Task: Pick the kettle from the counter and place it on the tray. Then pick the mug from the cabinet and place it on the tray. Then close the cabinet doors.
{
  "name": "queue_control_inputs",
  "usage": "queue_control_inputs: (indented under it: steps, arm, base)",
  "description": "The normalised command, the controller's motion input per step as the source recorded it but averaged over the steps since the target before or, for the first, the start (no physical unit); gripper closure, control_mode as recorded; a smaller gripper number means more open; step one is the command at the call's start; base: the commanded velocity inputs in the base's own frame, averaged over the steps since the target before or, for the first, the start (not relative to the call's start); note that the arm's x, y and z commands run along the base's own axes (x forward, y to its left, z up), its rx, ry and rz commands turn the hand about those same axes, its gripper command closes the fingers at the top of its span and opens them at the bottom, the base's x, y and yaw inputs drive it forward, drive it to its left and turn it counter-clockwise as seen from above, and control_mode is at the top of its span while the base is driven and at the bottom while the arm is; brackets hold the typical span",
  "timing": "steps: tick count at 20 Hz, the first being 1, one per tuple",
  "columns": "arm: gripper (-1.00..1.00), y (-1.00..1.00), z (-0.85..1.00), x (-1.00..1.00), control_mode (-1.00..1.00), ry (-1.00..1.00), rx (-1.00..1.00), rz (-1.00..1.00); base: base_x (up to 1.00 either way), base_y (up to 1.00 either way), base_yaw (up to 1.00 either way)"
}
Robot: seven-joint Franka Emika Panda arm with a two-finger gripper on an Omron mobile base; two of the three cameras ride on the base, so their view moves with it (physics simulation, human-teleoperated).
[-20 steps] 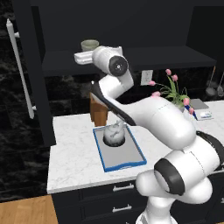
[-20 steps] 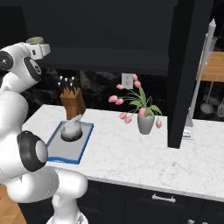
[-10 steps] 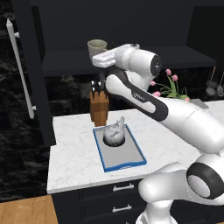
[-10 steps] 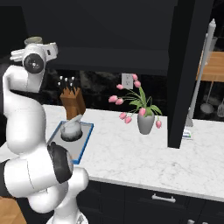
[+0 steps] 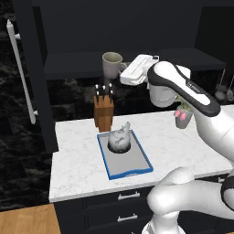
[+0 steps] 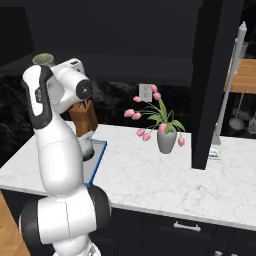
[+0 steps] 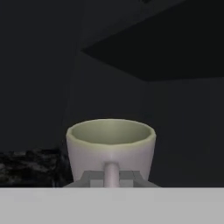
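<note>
The grey-beige mug (image 5: 112, 64) hangs upright at the front of the cabinet (image 5: 137, 27) shelf. My gripper (image 5: 124, 73) reaches it from the right. In the hand view the mug (image 7: 110, 144) is close, its handle toward me between my gripper (image 7: 111, 178) fingers, which are shut on it. The mug's rim (image 6: 43, 59) shows above my arm. The stone-look kettle (image 5: 119, 139) sits on the far end of the blue-rimmed tray (image 5: 132, 162) on the marble counter (image 5: 77, 169). Both cabinet doors (image 5: 32, 77) stand open.
A knife block (image 5: 104, 109) stands just behind the tray, below the shelf. A vase of pink tulips (image 6: 167, 140) sits on the counter to the right. The open right door (image 6: 215, 75) hangs over the counter's right part. Dark drawers (image 5: 123, 201) run below.
The mug has come forward and lower from the back of the shelf, held in my gripper. My arm has swung out to the right. The kettle and tray have stayed put.
</note>
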Motion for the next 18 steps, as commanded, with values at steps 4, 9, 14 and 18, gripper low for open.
queue_control_inputs:
  steps: [4, 9, 14, 18]
  arm:
    - [1.00, -0.12, -0.20, -0.46, -1.00, 0.00, -0.04, 0.18]
    - [1.00, -0.24, 0.03, -0.62, -1.00, 0.00, -0.08, 0.10]
    - [1.00, -0.33, 0.03, -0.42, -1.00, 0.07, -0.15, 0.09]
    - [1.00, -0.42, 0.00, -0.42, -1.00, 0.08, -0.14, 0.10]
  base:
    - [0.00, 0.00, 0.00]
    - [0.00, 0.00, 0.00]
    - [0.00, 0.00, 0.00]
    - [0.00, 0.00, 0.00]
